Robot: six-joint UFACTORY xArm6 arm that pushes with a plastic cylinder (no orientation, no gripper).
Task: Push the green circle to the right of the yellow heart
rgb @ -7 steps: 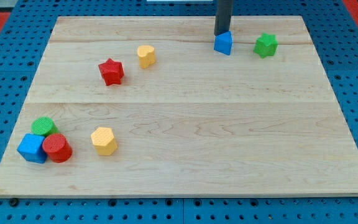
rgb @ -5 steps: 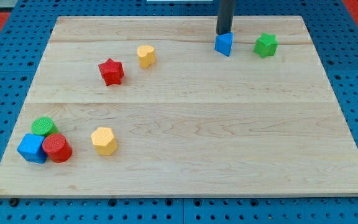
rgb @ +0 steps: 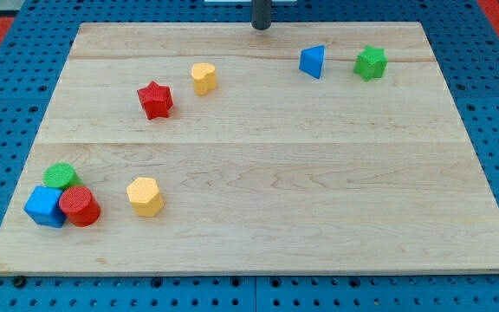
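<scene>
The green circle (rgb: pixel 60 176) lies near the board's bottom left corner, touching a red circle (rgb: pixel 80 206) and a blue cube (rgb: pixel 44 206). The yellow heart (rgb: pixel 203 78) lies in the upper middle, far up and right of the green circle. My tip (rgb: pixel 261 28) is at the board's top edge, up and right of the yellow heart, touching no block.
A red star (rgb: pixel 155 100) lies left of the yellow heart. A yellow hexagon (rgb: pixel 145 196) lies right of the red circle. A blue triangle (rgb: pixel 313 61) and a green star (rgb: pixel 371 62) lie at the upper right. The wooden board (rgb: pixel 258 173) rests on a blue pegboard.
My tip has moved left and up along the top edge, away from the blue triangle. The blocks have not moved.
</scene>
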